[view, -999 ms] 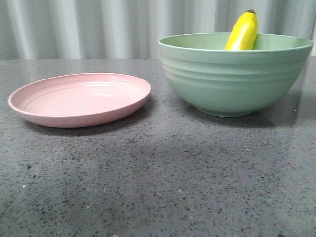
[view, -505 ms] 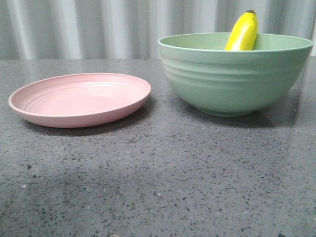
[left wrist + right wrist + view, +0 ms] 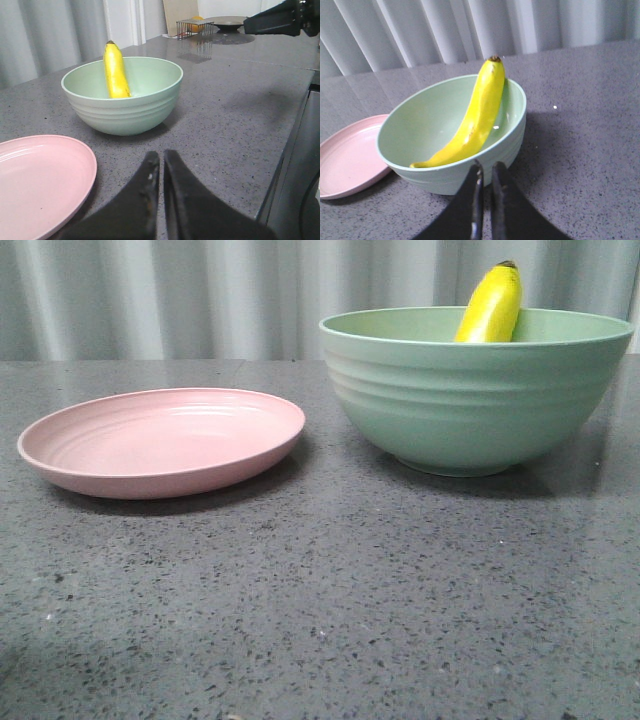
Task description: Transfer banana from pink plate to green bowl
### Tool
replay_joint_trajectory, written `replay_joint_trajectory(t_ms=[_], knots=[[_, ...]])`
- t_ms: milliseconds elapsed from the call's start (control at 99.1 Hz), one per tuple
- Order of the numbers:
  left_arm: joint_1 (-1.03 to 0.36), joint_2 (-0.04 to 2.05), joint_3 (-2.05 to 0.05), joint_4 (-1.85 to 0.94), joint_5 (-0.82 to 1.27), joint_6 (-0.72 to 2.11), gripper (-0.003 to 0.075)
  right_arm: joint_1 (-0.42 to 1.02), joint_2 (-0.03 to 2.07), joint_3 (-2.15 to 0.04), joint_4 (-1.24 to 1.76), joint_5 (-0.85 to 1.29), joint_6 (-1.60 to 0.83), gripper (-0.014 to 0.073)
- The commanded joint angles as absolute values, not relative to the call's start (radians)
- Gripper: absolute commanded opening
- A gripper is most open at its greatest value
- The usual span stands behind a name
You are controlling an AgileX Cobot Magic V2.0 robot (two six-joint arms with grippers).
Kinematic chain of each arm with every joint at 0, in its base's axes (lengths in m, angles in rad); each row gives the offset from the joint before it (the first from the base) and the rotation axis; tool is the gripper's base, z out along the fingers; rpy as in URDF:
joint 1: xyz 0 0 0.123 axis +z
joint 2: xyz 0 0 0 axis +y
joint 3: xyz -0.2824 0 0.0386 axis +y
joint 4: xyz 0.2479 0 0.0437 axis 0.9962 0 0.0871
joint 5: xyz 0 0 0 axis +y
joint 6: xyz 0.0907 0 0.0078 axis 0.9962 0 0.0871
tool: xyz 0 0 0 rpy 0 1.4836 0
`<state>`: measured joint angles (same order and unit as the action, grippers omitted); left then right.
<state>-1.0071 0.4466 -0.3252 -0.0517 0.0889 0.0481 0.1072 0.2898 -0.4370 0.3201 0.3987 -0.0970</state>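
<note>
The banana [image 3: 492, 305] leans inside the green bowl [image 3: 470, 400] at the right of the table, its dark tip poking above the rim. It also shows in the left wrist view [image 3: 115, 71] and the right wrist view [image 3: 477, 117]. The pink plate [image 3: 160, 440] lies empty to the left of the bowl. Neither gripper shows in the front view. My left gripper [image 3: 161, 156] is shut and empty, hovering over the table short of the bowl [image 3: 125, 95] and beside the plate [image 3: 40, 180]. My right gripper [image 3: 487, 167] is shut and empty, close to the bowl's near side [image 3: 455, 175].
The grey speckled table [image 3: 320, 600] runs to a pale curtain at the back. In the left wrist view a wire rack [image 3: 195, 27] and a dark dish [image 3: 227, 22] stand far beyond the bowl, and the table edge [image 3: 287, 150] drops off beside my gripper.
A shadow on the table's near part has drawn back toward the front edge. The banana, bowl and plate have not moved.
</note>
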Motion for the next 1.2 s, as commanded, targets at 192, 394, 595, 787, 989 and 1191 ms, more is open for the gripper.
replay_joint_trajectory(t_ms=[192,394,595,787,989,1191], knots=[[-1.009,0.375,-0.296,-0.061,-0.011,0.046,-0.002,0.106,0.161,-0.454,0.329,0.438,-0.111,-0.0069],[-1.009,0.376,-0.296,-0.064,-0.009,0.046,-0.002,0.106,0.159,-0.454,0.329,0.447,-0.111,-0.0069],[-1.009,0.376,-0.296,-0.064,-0.009,0.046,-0.002,0.106,0.159,-0.454,0.327,0.415,-0.111,-0.0069],[-1.009,0.376,-0.296,-0.064,-0.009,0.046,-0.002,0.106,0.159,-0.454,0.327,0.414,-0.111,-0.0069],[-1.009,0.376,-0.294,-0.064,-0.011,0.046,-0.002,0.106,0.159,-0.454,0.327,0.414,-0.111,-0.0069],[-0.996,0.376,-0.236,0.03,-0.011,0.046,-0.002,0.106,0.159,-0.454,0.327,0.414,-0.111,-0.0069]])
